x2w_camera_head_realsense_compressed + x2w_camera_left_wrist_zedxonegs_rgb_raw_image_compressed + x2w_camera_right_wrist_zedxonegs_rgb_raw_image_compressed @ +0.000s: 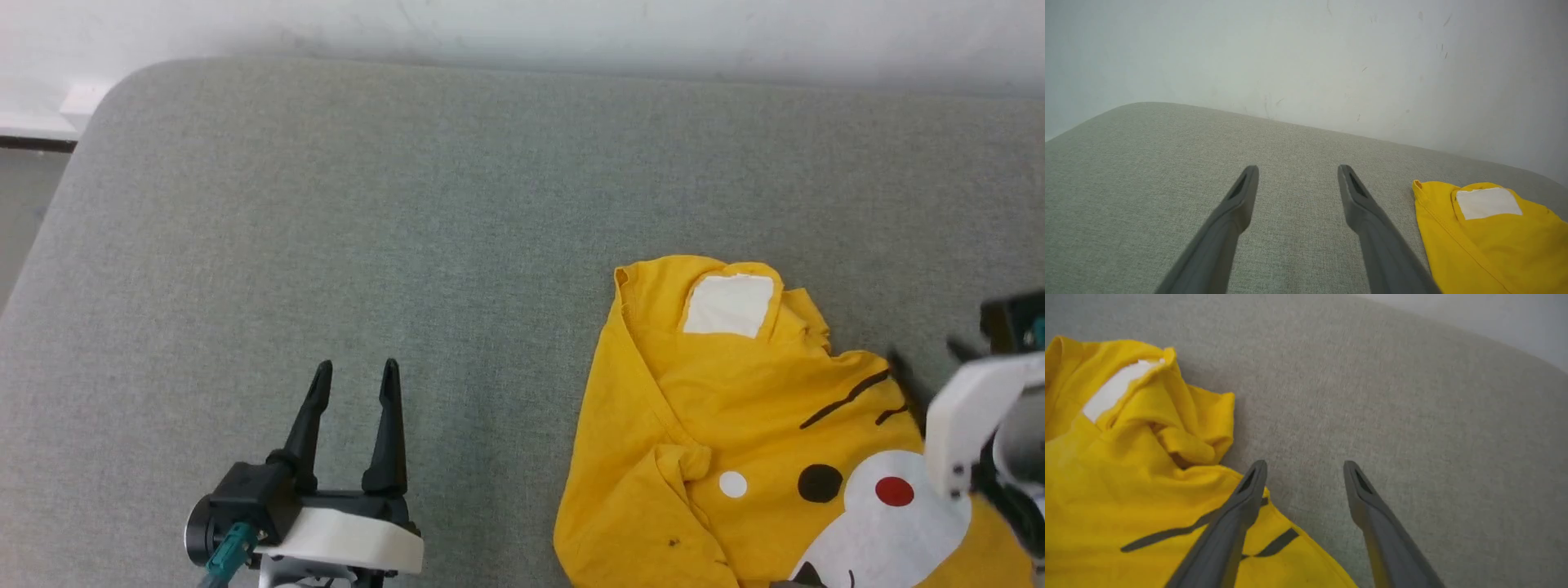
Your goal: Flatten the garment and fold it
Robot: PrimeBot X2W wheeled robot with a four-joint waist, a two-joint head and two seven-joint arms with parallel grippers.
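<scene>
As left gripper (353,384), apart from the shirt (735,392), and right gripper (1304,469), at its edge, gape empty, best pinch low.

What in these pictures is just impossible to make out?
1. Bright yellow cartoon-face T-shirt: its lower part is cut off by the head view's bottom edge; the white right arm covers its right side.
2. Right gripper: its dark fingers are blurred in the head view.
3. Small dark speck on the shirt: too small to identify.
</scene>
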